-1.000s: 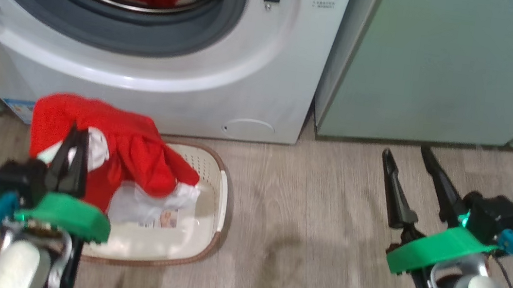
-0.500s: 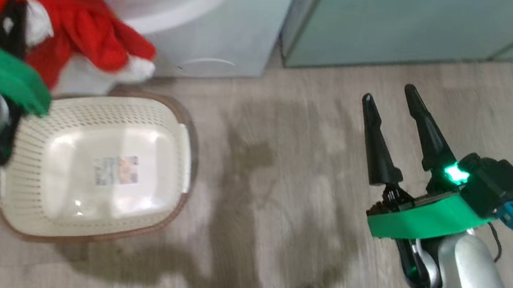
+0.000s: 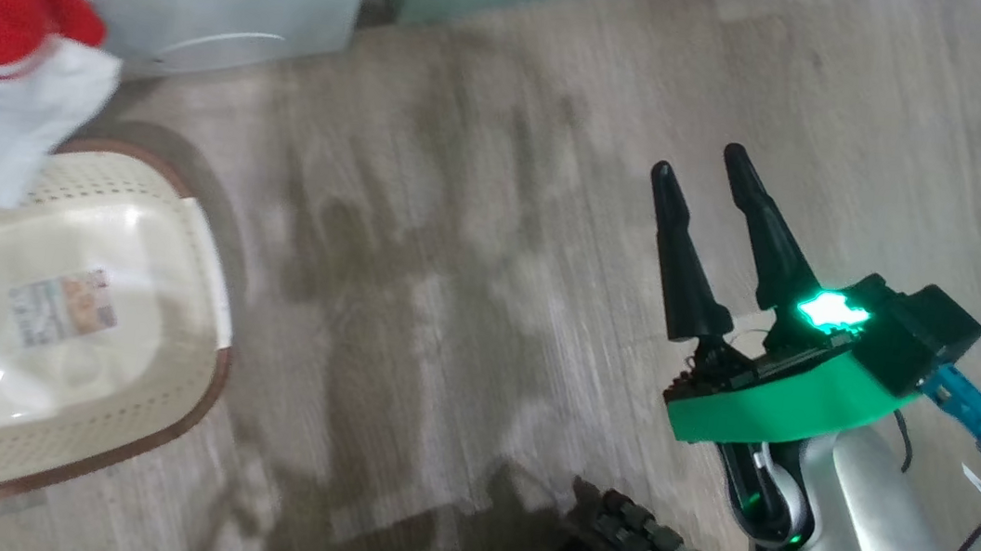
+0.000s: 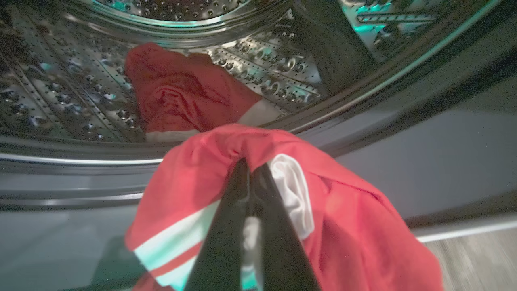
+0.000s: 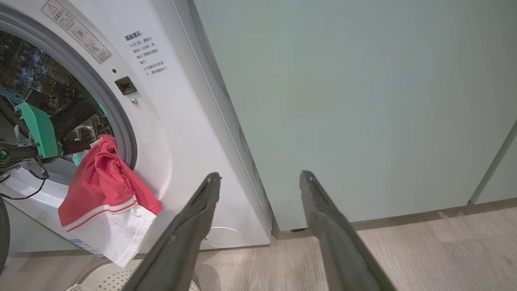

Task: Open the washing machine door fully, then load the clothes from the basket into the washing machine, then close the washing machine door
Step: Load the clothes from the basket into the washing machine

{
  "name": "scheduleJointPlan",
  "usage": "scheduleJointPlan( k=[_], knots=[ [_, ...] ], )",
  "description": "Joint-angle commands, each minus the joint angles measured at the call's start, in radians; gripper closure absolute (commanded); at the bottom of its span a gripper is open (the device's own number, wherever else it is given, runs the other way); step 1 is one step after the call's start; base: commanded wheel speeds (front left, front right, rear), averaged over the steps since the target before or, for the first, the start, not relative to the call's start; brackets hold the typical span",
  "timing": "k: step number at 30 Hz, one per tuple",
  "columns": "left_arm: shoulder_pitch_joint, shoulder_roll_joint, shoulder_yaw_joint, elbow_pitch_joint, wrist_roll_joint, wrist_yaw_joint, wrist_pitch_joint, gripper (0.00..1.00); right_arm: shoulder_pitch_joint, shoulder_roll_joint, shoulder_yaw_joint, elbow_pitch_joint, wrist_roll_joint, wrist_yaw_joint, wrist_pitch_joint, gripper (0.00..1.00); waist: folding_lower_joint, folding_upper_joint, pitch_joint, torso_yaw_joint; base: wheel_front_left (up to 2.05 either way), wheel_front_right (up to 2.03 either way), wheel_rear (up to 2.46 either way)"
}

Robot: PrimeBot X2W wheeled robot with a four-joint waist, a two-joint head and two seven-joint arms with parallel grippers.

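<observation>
While the left gripper (image 4: 251, 171) is clamped on a red-and-white garment (image 4: 347, 230) draped over its fingers, a second red garment (image 4: 181, 93) lies ahead of the fingertips inside the steel drum (image 4: 60, 97). Right gripper (image 3: 703, 163): fingers spread, holding nothing, above the floor (image 3: 460, 216); basket (image 3: 209, 278) well to its left.

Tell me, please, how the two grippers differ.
The left gripper is shut on a red garment at the washing machine opening; the right gripper is open and empty. The left points into the drum; the right points at the green cabinet. Both have long dark fingers.
</observation>
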Motion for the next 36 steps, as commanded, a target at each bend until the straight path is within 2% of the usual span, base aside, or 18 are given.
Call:
scheduleJointPlan(
  k=[1, 8, 15, 20, 27, 35, 36],
  knots=[
    [-0.064, 0.087, 0.045, -0.009, 0.003, 0.004, 0.026, 1.0, -0.01, 0.001, 0.028, -0.039, 0.018, 0.0, -0.009, 0.0, -0.0002, 0.0, 0.048, -0.054, 0.0, 0.0, 0.0],
    [-0.194, 0.15, 0.074, 0.043, -0.004, 0.021, 0.077, 1.0, -0.004, 0.001, 0.046, -0.06, 0.057, 0.0, -0.009, 0.0, -0.0002, 0.0, 0.097, -0.099, 0.0, 0.0, 0.0],
    [-0.311, 0.179, 0.099, 0.042, 0.001, 0.069, 0.074, 1.0, -0.011, 0.001, 0.067, -0.084, 0.076, 0.0, -0.009, 0.0, -0.0002, 0.0, 0.149, -0.128, 0.0, 0.0, 0.0],
    [-0.394, 0.193, 0.109, 0.036, 0.017, 0.077, -0.019, 1.0, -0.018, 0.001, 0.077, -0.096, 0.085, 0.0, -0.009, 0.0, -0.0002, 0.0, 0.177, -0.144, 0.0, 0.0, 0.0],
    [-0.462, 0.195, 0.113, 0.064, 0.053, 0.08, -0.241, 1.0, -0.02, 0.001, 0.086, -0.096, 0.082, 0.0, -0.009, 0.0, -0.0002, 0.0, 0.193, -0.145, 0.0, 0.0, 0.0],
    [-0.376, 0.158, 0.12, 0.183, 0.022, 0.068, -0.306, 1.0, -0.028, 0.001, 0.08, -0.089, 0.067, 0.0, -0.009, 0.0, -0.0002, 0.0, 0.179, -0.116, 0.0, 0.0, 0.0],
    [-0.37, 0.159, 0.117, 0.194, 0.022, 0.062, -0.311, 0.8, -0.029, 0.001, 0.079, -0.088, 0.064, 0.0, -0.009, 0.0, -0.0002, 0.0, 0.177, -0.113, 0.0, 0.0, 0.0]
  ],
)
